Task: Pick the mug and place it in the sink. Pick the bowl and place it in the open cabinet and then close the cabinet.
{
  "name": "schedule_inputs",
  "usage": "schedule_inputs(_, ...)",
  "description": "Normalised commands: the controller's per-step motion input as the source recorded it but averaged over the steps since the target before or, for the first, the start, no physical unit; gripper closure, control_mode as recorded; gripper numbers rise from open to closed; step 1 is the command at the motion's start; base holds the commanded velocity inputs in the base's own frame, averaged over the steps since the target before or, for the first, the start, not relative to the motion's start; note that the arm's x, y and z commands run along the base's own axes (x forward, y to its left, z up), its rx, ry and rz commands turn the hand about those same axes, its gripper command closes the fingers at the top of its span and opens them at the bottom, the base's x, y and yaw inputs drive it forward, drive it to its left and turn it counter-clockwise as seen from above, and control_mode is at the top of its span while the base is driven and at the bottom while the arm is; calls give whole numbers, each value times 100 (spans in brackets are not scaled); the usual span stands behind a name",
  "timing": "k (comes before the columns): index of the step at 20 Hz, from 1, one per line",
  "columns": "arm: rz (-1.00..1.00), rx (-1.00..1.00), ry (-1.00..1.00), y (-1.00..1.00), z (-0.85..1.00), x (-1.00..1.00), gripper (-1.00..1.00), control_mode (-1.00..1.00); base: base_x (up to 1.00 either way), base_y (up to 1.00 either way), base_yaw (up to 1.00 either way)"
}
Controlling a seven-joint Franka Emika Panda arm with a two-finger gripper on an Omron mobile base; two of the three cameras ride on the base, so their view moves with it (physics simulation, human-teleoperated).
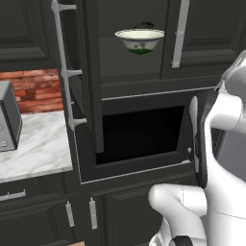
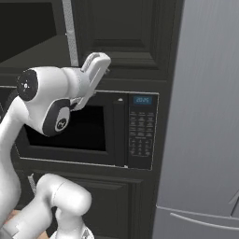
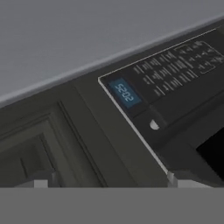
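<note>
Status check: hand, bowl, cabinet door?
Hand open, empty, facing microwave panel. Bowl sits inside cabinet. Door open, nothing blocking its swing.

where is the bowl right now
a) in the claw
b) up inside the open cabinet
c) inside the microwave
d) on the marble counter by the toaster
b: in the left base view the bowl sits upright inside the open cabinet, above the microwave, beside the swung-out cabinet door, with nothing gripping it.
</note>
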Motion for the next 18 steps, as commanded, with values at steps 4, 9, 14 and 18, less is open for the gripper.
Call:
schedule_inputs(4, 7, 0, 19, 23, 17, -47, -100, -100, 0, 0, 0)
schedule_inputs(9, 7, 0, 15, 38, 11, -48, -100, -100, 0, 0, 0)
schedule_inputs(14, 4, 0, 8, 41, 7, -51, -100, -100, 0, 0, 0)
schedule_inputs(18, 3, 0, 5, 43, 1, -53, -100, -100, 0, 0, 0)
